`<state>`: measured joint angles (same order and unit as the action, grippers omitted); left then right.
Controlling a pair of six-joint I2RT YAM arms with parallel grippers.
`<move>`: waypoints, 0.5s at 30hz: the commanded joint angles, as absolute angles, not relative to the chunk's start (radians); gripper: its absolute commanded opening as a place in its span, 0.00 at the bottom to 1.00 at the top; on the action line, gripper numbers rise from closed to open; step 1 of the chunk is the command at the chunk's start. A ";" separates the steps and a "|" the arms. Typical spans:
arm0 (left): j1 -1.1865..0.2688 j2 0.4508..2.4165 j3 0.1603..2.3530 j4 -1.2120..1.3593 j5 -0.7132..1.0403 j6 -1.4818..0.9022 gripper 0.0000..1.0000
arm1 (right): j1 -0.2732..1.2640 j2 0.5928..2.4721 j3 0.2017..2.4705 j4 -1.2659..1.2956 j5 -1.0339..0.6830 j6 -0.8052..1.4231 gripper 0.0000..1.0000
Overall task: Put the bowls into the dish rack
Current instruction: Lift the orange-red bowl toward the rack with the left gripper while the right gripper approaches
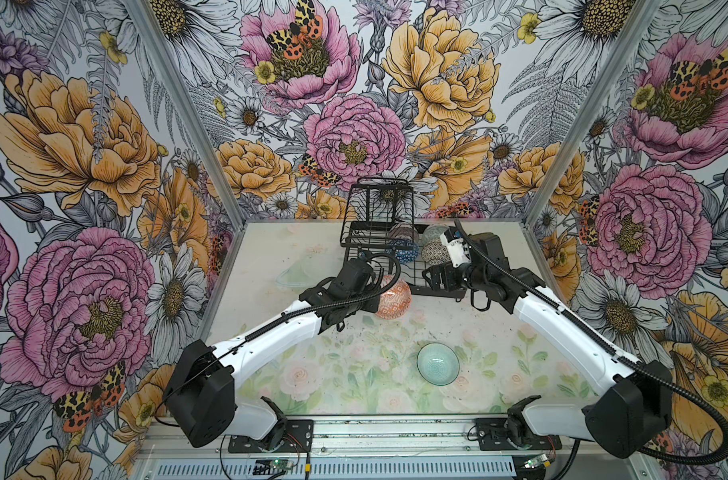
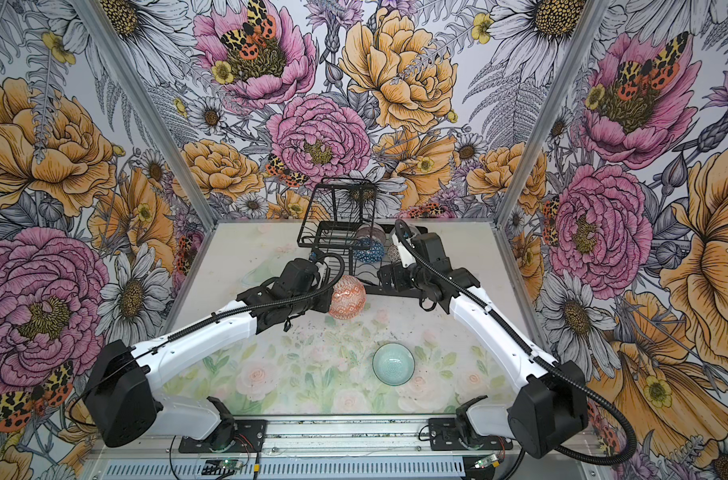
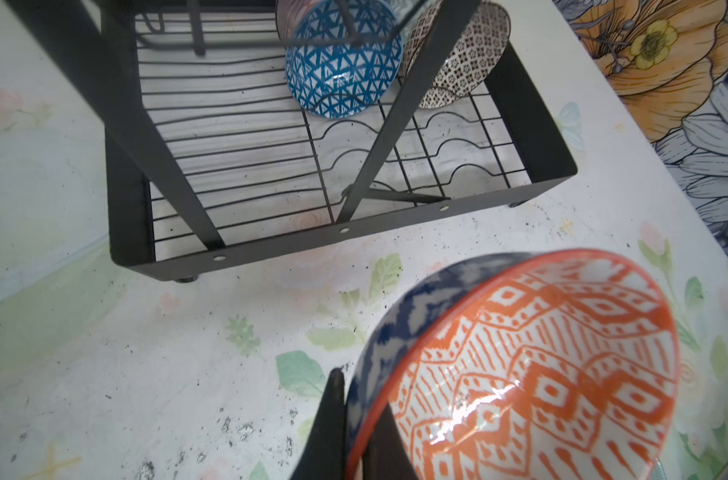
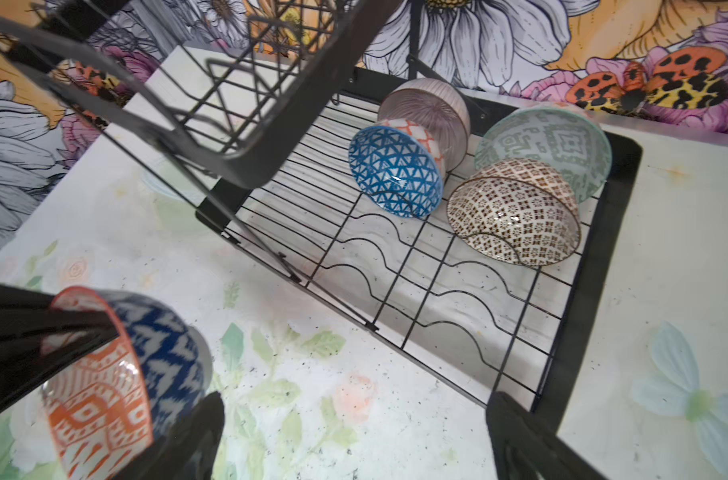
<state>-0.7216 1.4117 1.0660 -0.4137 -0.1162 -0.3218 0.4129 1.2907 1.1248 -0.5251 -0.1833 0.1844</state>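
**Orange bowl held just short of the rack**

The orange-diamond ceramic bowl with a blue outside (image 1: 393, 298) is pinched by its rim in the left tool (image 3: 356, 428). It is tilted on edge just outside the near wall of the black wire dish rack (image 3: 279, 245). The free wavy slots lie beyond that wall, ahead of the tool. Toward the rack's far end are propped the blue-triangled bowl (image 4: 395, 172), the black-and-white dotted bowl (image 4: 514, 220), the grey-green bowl (image 4: 549, 141) and the pink-lined bowl (image 4: 428, 112). The rack's slanted struts and the right tool (image 4: 356, 419), spread and empty by the same wall, are judged the obstacles. A pale teal bowl (image 1: 438, 364) is seen on the flower-printed bench (image 1: 295, 374), well in front of the rack
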 commanded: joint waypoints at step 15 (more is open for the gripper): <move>-0.714 1.476 1.176 -0.282 -0.089 -0.306 0.00 | 0.494 1.300 1.052 -0.357 -0.270 0.365 0.99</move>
<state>-0.7216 1.4815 1.1290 -0.3550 -0.1116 -0.3096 0.4797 1.2842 1.0573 -0.4088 -0.2596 0.3264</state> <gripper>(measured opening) 0.083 0.995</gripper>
